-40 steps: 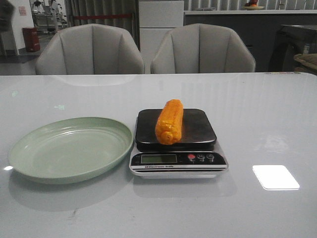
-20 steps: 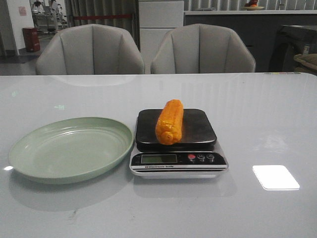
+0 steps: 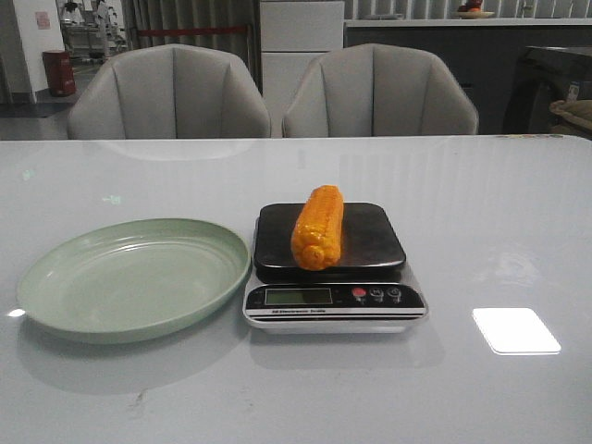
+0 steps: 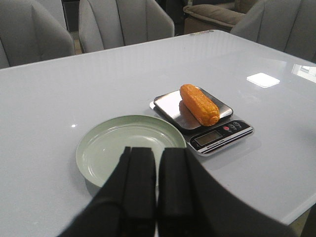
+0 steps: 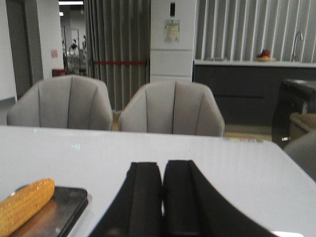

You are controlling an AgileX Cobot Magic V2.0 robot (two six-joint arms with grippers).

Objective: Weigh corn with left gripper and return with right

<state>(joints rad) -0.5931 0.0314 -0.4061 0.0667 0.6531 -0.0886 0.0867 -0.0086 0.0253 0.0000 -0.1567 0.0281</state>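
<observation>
White glossy table (image 3: 518, 213), two grey chairs (image 3: 171, 92) behind. Kitchen scale (image 3: 333, 301): one corn (image 3: 317, 227) lying lengthwise on its dark platform. Green plate (image 3: 65, 305) just beside the scale: nothing in it. Left gripper (image 4: 157, 180) and right gripper (image 5: 162, 197): fingers pressed together, holding nothing, both clear of the corn.

Right hand (image 5: 162, 195) closed, empty; corn (image 5: 23, 206) on scale (image 5: 66, 210).

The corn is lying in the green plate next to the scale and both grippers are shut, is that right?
Not quite. The corn lies on the scale platform, not in the green plate, as the front view shows. Both the left gripper and right gripper are shut.
</observation>
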